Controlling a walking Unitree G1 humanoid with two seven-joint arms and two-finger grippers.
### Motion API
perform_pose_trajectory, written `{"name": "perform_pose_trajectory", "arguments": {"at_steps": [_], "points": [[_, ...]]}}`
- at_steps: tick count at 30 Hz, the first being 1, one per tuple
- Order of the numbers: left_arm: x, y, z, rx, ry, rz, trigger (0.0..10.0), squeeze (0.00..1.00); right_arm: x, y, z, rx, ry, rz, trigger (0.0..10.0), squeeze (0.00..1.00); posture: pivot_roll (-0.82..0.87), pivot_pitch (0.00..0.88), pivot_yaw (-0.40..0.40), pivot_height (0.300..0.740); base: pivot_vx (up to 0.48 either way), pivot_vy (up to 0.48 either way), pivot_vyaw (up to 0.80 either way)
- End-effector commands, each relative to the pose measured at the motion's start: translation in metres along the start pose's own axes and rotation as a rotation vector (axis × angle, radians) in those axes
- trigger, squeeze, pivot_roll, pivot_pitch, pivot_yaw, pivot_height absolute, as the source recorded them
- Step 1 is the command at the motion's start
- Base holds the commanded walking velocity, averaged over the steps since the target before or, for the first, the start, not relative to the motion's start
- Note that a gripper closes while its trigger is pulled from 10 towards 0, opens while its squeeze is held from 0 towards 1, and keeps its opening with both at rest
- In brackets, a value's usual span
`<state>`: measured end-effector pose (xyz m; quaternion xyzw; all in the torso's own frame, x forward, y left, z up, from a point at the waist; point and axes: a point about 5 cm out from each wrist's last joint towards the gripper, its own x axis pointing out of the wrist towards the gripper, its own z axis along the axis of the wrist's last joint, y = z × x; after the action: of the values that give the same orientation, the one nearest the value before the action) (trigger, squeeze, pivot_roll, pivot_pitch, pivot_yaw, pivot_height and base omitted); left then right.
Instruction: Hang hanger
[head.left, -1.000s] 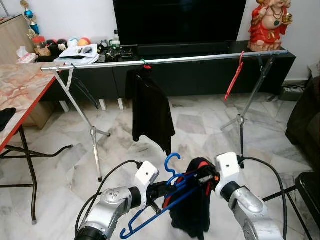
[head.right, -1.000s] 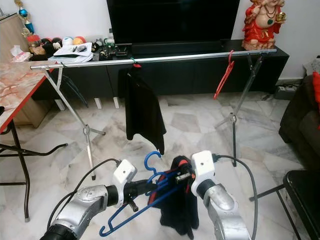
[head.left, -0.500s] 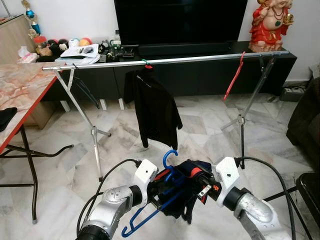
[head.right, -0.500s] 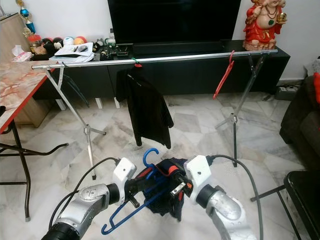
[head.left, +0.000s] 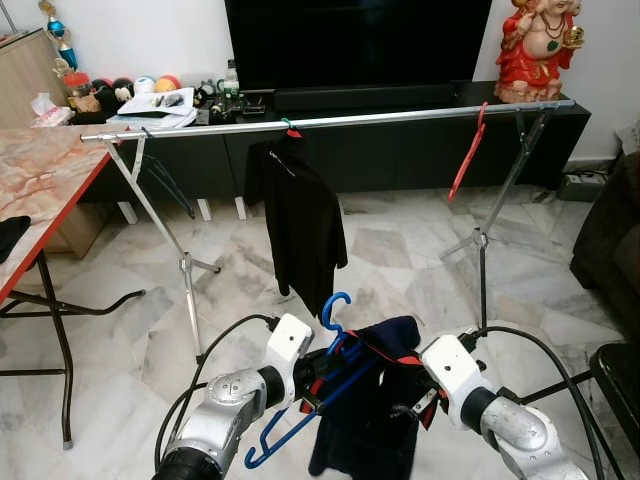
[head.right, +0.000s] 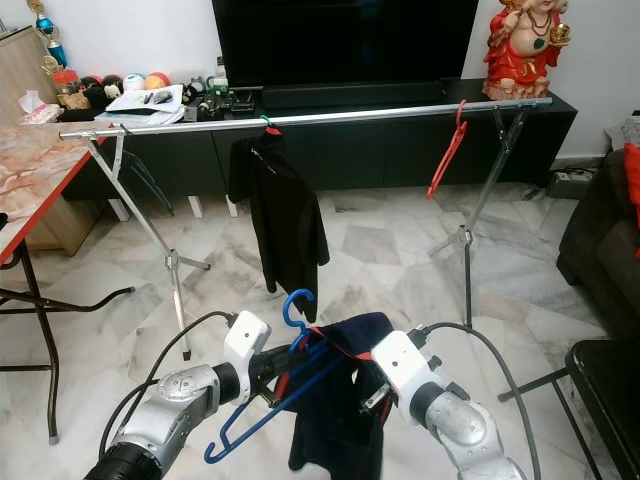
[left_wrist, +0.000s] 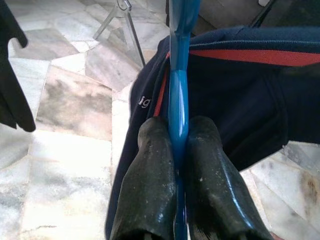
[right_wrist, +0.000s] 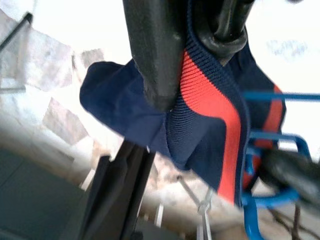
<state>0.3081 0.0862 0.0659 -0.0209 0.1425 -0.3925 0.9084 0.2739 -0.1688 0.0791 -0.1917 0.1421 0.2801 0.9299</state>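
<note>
A blue plastic hanger (head.left: 335, 306) is held low in front of me, its hook pointing up. My left gripper (left_wrist: 179, 126) is shut on the hanger's bar. A navy garment (head.left: 368, 425) with a red-striped trim (right_wrist: 210, 102) is draped over the hanger's right side and hangs down. My right gripper (right_wrist: 194, 67) is shut on that ribbed trim, just right of the hanger (right_wrist: 272, 200). Ahead, a silver clothes rail (head.left: 400, 118) spans the room on two tripod stands.
A black shirt (head.left: 300, 225) hangs on the rail left of centre, and an empty red hanger (head.left: 468, 155) hangs near its right end. A marble-top table (head.left: 40, 175) stands left, a dark chair (head.left: 620, 375) right, and a black TV cabinet (head.left: 400, 150) behind the rail.
My right gripper has dropped lower and drawn the navy garment down, so it now hangs spread over the hanger instead of bunched. The black shirt on the rail swung.
</note>
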Motion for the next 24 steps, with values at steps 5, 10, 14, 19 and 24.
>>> {"name": "perform_pose_trajectory", "arguments": {"at_steps": [5,10,14,19,24], "points": [[0.000,0.004,0.006,-0.004,-0.033,0.010,10.0,0.00,-0.002,-0.006,0.032,0.049,-0.189,-0.002,10.0,0.00,0.02,0.064,0.070,0.740,0.000,0.000,0.00],[0.001,0.000,0.004,-0.013,-0.023,-0.022,10.0,0.00,-0.004,-0.002,0.043,0.070,-0.256,0.048,10.0,0.00,0.02,0.061,0.067,0.740,0.000,0.000,0.00],[0.000,-0.001,0.003,-0.014,-0.019,-0.026,10.0,0.00,-0.004,0.003,0.044,0.033,-0.247,0.106,10.0,0.00,0.02,0.061,0.066,0.740,0.000,0.000,0.00],[0.000,-0.001,0.003,-0.017,-0.016,-0.039,10.0,0.00,-0.004,0.005,0.043,0.003,-0.229,0.143,10.0,0.68,0.02,0.061,0.066,0.740,0.000,0.000,0.00],[0.001,-0.003,0.003,-0.024,-0.021,-0.050,10.0,0.00,-0.004,0.007,0.041,-0.034,-0.197,0.164,10.0,0.96,0.02,0.059,0.066,0.740,0.000,0.000,0.00]]}}
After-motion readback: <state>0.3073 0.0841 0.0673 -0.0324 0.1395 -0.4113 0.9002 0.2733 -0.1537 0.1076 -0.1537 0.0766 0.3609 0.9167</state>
